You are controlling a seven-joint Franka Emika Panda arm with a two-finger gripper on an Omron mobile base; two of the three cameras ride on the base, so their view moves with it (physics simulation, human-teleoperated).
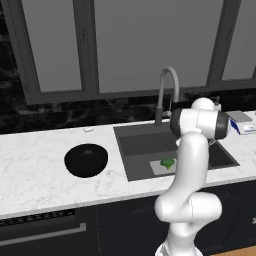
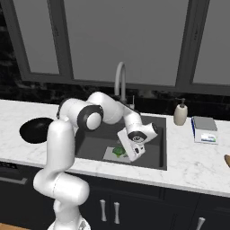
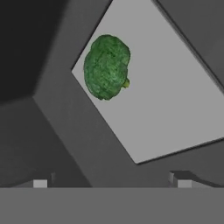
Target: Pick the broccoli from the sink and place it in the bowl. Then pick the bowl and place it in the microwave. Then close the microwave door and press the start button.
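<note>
Your claw [image 2: 127, 155] hangs wide open and empty inside the sink [image 2: 155, 155], just above the broccoli [image 2: 119, 151].

The broccoli lies on a pale mat [image 3: 166, 100] on the sink floor, near the front wall of the basin, with your fingertips [image 3: 40, 183] clear of it. The black bowl [image 1: 86, 160] sits on the white marble counter [image 1: 35, 165] left of the sink, midway between its front and back edges.

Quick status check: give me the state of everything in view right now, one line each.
broccoli: lying on the light pad in the sink, not held
sink: faucet not running
bowl: upright on the counter, empty
hand: open, above the broccoli, holding nothing
</note>
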